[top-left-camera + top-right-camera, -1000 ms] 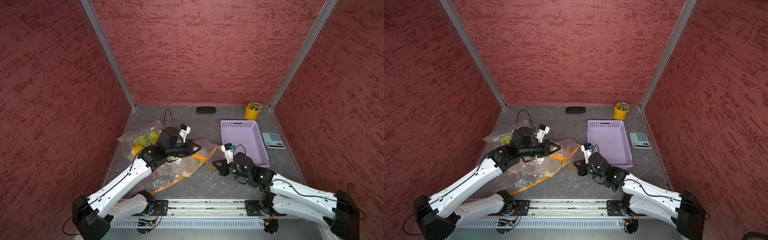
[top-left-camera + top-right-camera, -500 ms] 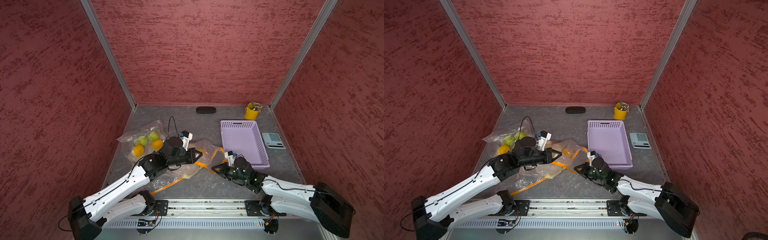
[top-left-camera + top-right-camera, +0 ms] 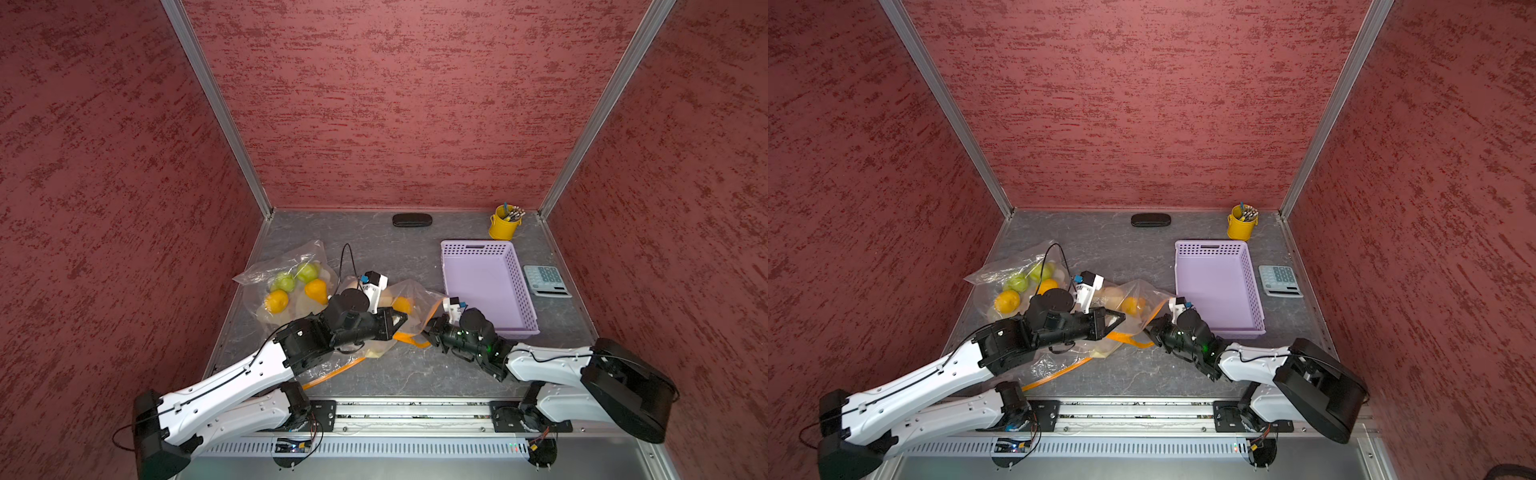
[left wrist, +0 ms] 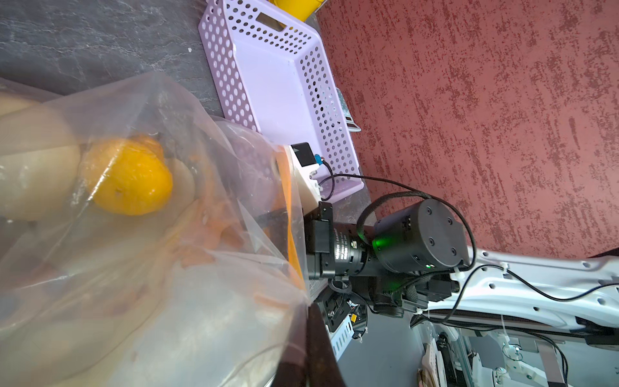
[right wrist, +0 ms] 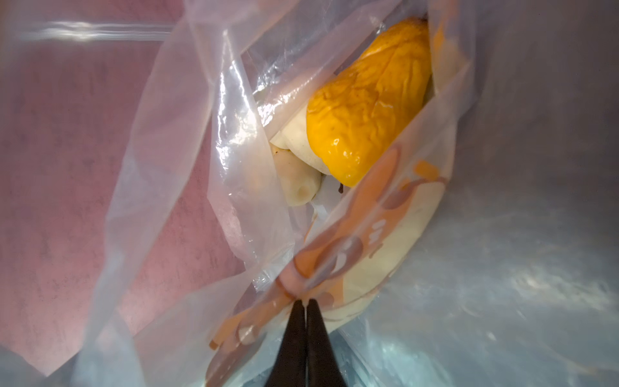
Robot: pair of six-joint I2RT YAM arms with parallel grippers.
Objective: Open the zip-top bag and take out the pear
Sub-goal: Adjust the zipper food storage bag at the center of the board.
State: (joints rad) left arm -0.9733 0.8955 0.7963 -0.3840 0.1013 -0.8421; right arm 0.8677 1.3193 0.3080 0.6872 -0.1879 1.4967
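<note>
Lower centre in a top view: right gripper clenched on the orange zip edge of the zip-top bag; its wrist view showed the tips pinched tight on film. Left gripper sat just left, clamped on the same bag's mouth. Yellow-orange fruit lay inside; pear or not, unclear. Higher up: second fruit bag left, purple basket right.

A clear bag with an orange zip strip fills most of the left half of the view, its film drawn up against one of the dark fingers. Inside lie an orange-yellow fruit and pale rounded pieces touching it. Beyond, the right arm meets the bag's orange edge. A purple basket stands on the gray tabletop.
</note>
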